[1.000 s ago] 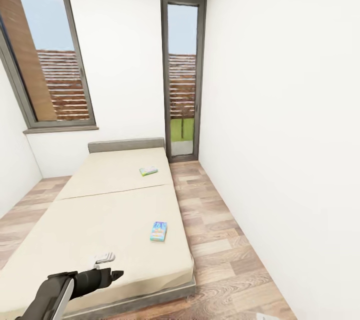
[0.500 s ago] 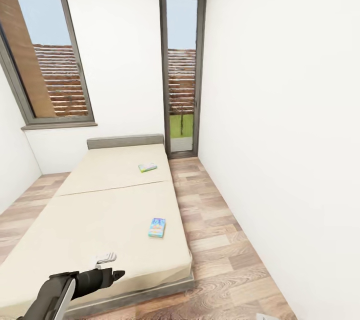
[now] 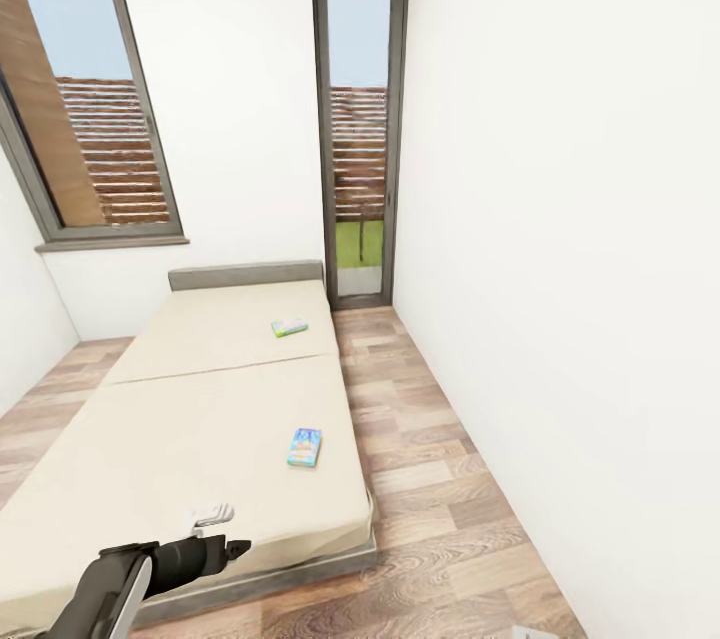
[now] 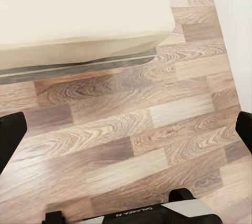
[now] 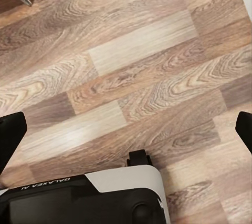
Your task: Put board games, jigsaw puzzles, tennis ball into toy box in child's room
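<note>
You are facing the wide, low beige mattress of the bed (image 3: 210, 409), with two of the board games lying flat on it, well apart. The nearer one, a thin bluish cardboard box (image 3: 305, 447), sits close to the bed's right edge; the farther one, a thin green-and-white cardboard box (image 3: 289, 327), lies up near the grey headboard (image 3: 246, 275). Both rest toward the aisle side, so in my judgement the strip of wood-plank floor (image 3: 420, 459) between bed and white wall is your way in — the bluish box looks the easier first pick.

Your left gripper (image 3: 232, 550) hangs over the floor just short of the foot of the bed, tucked in as for travel, holding nothing. In the left wrist view its dark fingertips (image 4: 11, 134) stand at the far edges of the picture, so the jaws are spread wide; the right gripper's fingertips (image 5: 10, 132) stand just as far apart over bare floor, empty too.

The print on both boxes is too small to read — I cannot tell which game is which.
</note>
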Tool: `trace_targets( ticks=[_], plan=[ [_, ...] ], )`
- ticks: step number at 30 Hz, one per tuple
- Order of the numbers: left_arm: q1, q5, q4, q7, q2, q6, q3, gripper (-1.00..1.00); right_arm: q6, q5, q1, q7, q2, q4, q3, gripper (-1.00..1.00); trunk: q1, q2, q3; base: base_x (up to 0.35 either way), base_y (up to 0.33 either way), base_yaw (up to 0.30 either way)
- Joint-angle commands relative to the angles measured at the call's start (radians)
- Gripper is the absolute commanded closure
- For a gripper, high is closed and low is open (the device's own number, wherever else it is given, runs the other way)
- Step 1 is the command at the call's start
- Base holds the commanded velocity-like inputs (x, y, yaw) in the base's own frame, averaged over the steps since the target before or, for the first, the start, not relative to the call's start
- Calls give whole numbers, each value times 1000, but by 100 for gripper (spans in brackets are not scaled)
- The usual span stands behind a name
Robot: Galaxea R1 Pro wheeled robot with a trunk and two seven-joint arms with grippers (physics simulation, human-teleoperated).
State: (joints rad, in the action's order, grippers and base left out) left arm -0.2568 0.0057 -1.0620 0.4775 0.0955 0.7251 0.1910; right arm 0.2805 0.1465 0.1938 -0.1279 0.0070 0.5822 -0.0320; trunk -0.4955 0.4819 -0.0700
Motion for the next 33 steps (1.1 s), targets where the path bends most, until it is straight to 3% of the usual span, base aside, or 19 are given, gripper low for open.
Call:
trace_targets(
  ticks=[1, 21, 33],
  plan=[
    [-1, 0, -1, 4, -1, 7, 2, -100, 4, 9, 1, -5, 1, 2, -2, -100, -1, 2, -4, 0, -7, 0],
    [-1, 0, -1, 4, -3, 7, 2, -100, -17, 4, -1, -6, 2, 2, 0, -100, -1, 2, -31, 0, -4, 6],
    [-1, 0, 0, 3, -3, 7, 2, -100, -29, 4, -1, -6, 2, 2, 0, -100, -1, 2, -32, 0, -164, 102]
  ],
)
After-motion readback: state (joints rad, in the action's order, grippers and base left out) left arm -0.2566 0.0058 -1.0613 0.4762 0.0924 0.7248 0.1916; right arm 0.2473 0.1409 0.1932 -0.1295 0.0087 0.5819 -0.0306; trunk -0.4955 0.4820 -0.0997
